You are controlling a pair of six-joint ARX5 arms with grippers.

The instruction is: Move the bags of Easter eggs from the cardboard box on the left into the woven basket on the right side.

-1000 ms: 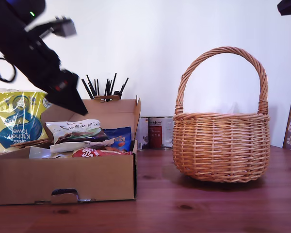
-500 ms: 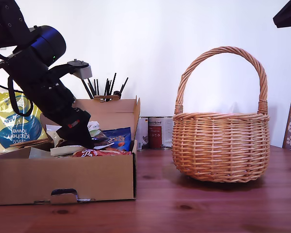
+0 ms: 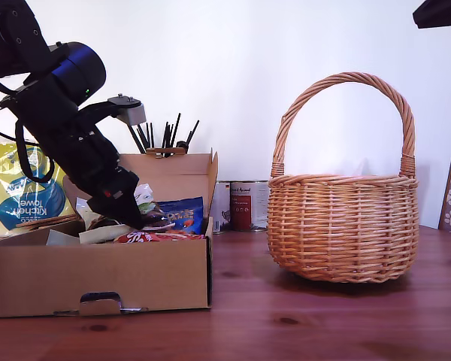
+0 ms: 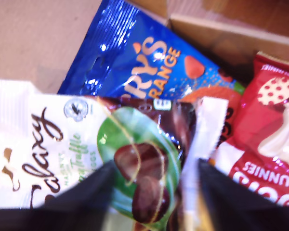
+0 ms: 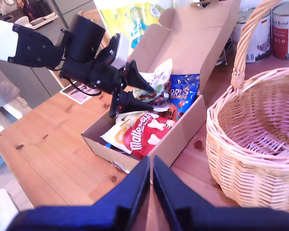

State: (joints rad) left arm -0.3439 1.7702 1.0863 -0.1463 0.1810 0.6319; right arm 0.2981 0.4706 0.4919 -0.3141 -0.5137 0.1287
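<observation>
Wooden surface [image 3: 301, 323] carries the box [image 3: 98, 278] where my first hand [image 4: 151, 192] straddles the white-green bag [image 4: 86, 144], jaws spread and gripping nothing yet, so I'd close squarely on its crinkly top before lifting toward the basket [image 3: 344, 226]

Black jointed arm [image 3: 56, 120], grey wrist camera block [image 3: 128, 109], looped black cable [image 3: 19, 154], tapered black hand [image 3: 124, 210]

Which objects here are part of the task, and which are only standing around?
Job: cardboard box; woven basket; white and green bag; blue bag; red bag; my first gripper.
Lying about: kitchen towel pack; tins; black sticks.
</observation>
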